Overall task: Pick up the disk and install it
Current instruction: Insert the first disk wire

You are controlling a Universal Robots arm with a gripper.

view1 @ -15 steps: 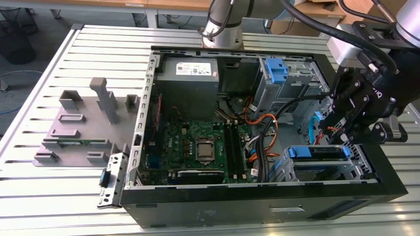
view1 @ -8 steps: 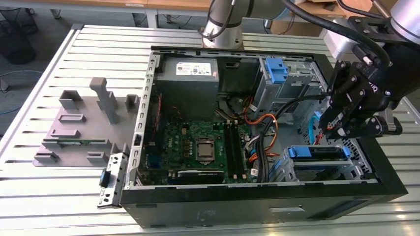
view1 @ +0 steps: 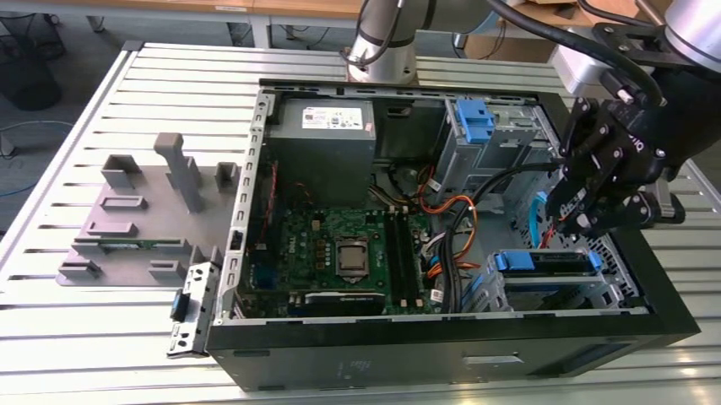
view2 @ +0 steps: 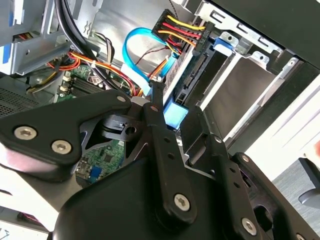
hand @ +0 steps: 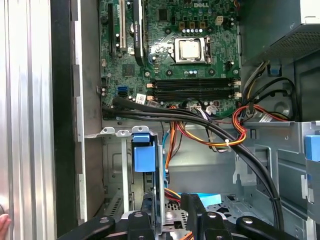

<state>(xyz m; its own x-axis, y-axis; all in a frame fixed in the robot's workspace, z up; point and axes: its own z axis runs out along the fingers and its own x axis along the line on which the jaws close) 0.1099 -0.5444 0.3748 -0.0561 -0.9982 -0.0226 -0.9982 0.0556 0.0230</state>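
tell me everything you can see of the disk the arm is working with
The disk sits in the drive cage at the computer case's front corner, on the exterior view's right. Its blue plastic bracket shows most; the metal body is largely hidden in the cage. In the second wrist view it stands on edge, dark, with the multicoloured power cable ending at its connector end. The tool hangs just above it; contact cannot be told.

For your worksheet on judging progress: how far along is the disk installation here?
Done: the disk in its blue bracket already sits in the case's lower bay. In hand: the end effector is right above it. Left: whether it is fully seated cannot be told.
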